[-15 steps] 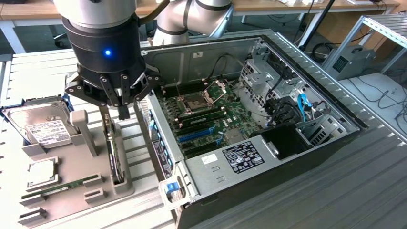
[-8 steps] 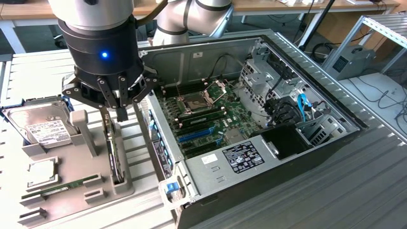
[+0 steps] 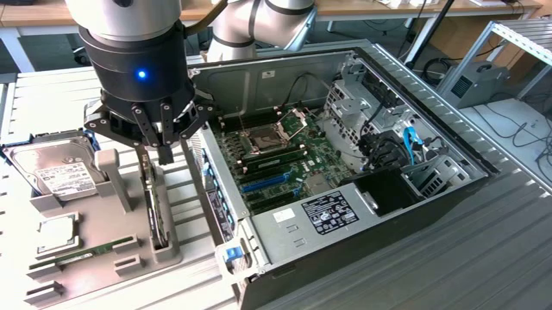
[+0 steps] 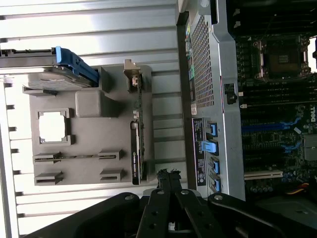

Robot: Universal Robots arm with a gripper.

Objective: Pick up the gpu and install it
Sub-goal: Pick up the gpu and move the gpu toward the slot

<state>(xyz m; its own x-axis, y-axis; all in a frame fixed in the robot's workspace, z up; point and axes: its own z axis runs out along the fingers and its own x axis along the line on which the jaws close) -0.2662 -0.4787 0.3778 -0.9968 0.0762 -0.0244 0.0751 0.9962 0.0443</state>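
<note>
The gpu [image 3: 154, 210] stands on its edge in a slot of the grey holder [image 3: 103, 213], beside the open computer case [image 3: 448, 194]. In the wrist view the gpu [image 4: 137, 144] is seen edge-on as a thin dark strip with a metal bracket at one end. My gripper [image 3: 164, 154] hangs just above the card's upper end, fingers pressed together with nothing between them. In the wrist view the gripper [image 4: 166, 174] sits slightly off the card's line, on the case side. The motherboard [image 3: 276, 161] lies exposed inside the case with blue card slots [image 3: 265, 182].
The holder also carries a silver hard drive [image 3: 61, 171], a processor chip [image 3: 56, 234] and a slim RAM stick [image 3: 86, 253]. The case's perforated rear wall [image 4: 205, 74] rises close beside the holder. Ribbed metal table [image 3: 483, 258] surrounds everything; cables lie at the exterior view's right.
</note>
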